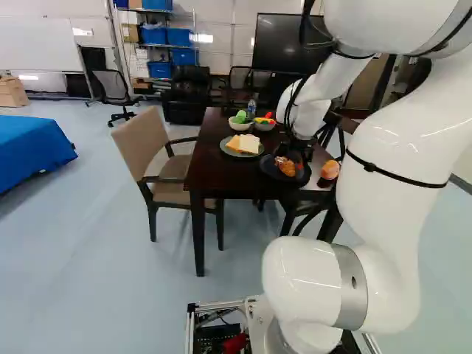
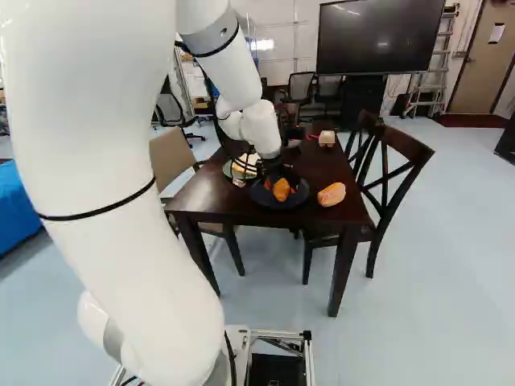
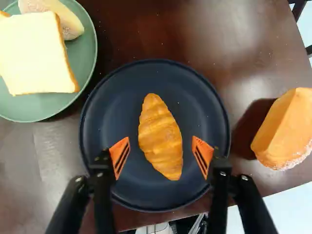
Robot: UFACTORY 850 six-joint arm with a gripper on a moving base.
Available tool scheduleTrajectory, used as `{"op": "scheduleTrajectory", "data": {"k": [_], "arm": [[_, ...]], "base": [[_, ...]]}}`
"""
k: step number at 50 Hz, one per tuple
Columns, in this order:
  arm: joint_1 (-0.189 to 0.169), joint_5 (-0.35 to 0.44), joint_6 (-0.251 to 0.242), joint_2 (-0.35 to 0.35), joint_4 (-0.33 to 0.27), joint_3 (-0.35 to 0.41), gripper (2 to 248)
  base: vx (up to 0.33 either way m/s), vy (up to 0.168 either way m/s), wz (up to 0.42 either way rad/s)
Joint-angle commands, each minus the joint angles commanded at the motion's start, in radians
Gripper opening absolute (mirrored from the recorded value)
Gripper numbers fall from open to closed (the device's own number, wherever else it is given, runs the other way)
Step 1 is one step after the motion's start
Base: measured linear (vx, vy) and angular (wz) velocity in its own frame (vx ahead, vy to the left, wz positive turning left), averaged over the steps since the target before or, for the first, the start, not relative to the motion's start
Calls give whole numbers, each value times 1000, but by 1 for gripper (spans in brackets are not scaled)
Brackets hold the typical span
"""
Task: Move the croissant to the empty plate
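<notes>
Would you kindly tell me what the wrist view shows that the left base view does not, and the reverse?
Only the wrist view shows clearly the open gripper, with a gap between each orange pad and the croissant.

Only the left base view shows the bowls, the bottle and the wall screen.

Both show the croissant on the dark plate, the bread on the green plate and the orange food piece beside the dark plate.
</notes>
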Motion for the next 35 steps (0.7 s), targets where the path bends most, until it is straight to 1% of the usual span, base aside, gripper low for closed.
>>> {"op": "scheduleTrajectory", "data": {"k": [1, 2, 7, 8, 19, 35], "arm": [[0, 0, 0, 0, 0, 0, 177], [0, 0, 0, 0, 0, 0, 210], [0, 0, 0, 0, 0, 0, 210], [0, 0, 0, 0, 0, 0, 244], [0, 0, 0, 4, 0, 1, 247], [0, 0, 0, 52, 0, 12, 247]], "base": [[0, 0, 0], [0, 0, 0], [0, 0, 0], [0, 0, 0], [0, 0, 0], [0, 0, 0]]}}
